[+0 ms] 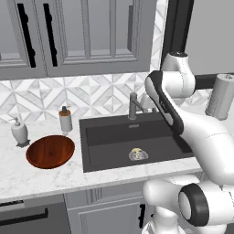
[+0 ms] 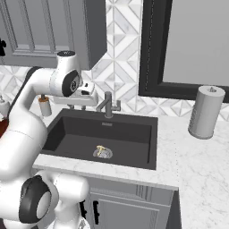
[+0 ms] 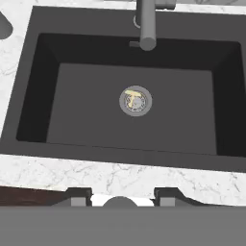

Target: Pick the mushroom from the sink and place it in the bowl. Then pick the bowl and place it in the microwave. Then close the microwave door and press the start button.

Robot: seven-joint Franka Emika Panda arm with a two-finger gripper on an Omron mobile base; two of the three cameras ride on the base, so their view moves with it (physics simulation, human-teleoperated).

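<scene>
Cream mushroom [image 3: 134, 98] sits on sink [image 3: 86, 120] drain mid-frame, awaiting pickup; claw [image 3: 124, 196] above, part-open, empty.

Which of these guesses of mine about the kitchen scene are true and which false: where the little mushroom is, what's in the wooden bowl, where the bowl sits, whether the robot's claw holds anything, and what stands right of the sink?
1. The mushroom lies on the drain at the bottom of the sink. True.
2. The bowl already holds the mushroom. False: the bowl has nothing in it.
3. The bowl sits on the counter to the left of the sink. True.
4. The gripper is clamped on the mushroom. False: it hangs above the sink, jaws apart, holding nothing.
5. A paper towel roll stands right of the sink. True.
</scene>
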